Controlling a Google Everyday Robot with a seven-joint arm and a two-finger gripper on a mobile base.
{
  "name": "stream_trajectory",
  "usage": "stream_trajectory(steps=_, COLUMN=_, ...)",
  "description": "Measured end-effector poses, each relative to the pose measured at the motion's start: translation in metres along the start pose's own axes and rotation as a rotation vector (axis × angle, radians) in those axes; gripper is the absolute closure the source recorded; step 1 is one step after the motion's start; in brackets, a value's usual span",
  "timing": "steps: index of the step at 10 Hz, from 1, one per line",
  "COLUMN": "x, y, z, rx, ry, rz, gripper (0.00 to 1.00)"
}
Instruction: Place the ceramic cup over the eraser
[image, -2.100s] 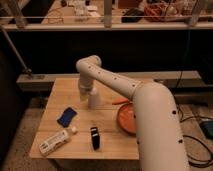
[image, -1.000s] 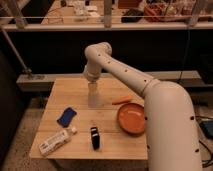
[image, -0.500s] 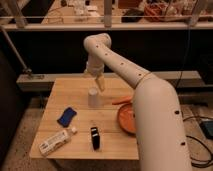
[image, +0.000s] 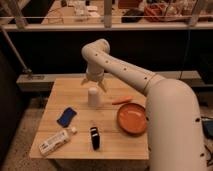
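Observation:
The small white ceramic cup (image: 93, 96) stands on the wooden table (image: 115, 145), near the middle of its far half. My gripper (image: 94, 84) hangs just above the cup with its fingers spread apart, and it holds nothing. The arm reaches in from the right and arches over the table. I cannot see an eraser; anything under the cup is hidden.
A blue pad (image: 66, 116) lies left of centre. A white labelled bottle (image: 56, 141) lies at the front left. A black block (image: 94, 137) sits near the front edge. An orange bowl (image: 132, 118) is at the right, with an orange stick (image: 122, 100) behind it.
The gripper held the cup low on the table, then let go and rose. The cup stays standing where it was set, and the gripper hovers open just above it.

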Motion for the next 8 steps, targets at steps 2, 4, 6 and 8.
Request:
stream_trajectory(steps=2, x=-0.005, y=-0.005, z=0.001, rx=0.064, ry=0.01, rz=-0.032, gripper=0.2)
stream_trajectory(steps=4, x=-0.002, y=-0.009, z=0.004, rx=0.049, ry=-0.01, rz=-0.045, gripper=0.2)
stream_trajectory(steps=6, x=0.003, y=-0.006, z=0.007, rx=0.0, ry=-0.025, rz=-0.049, gripper=0.2)
stream_trajectory(steps=8, x=0.01, y=-0.012, z=0.011, rx=-0.042, ry=-0.032, rz=-0.063, gripper=0.2)
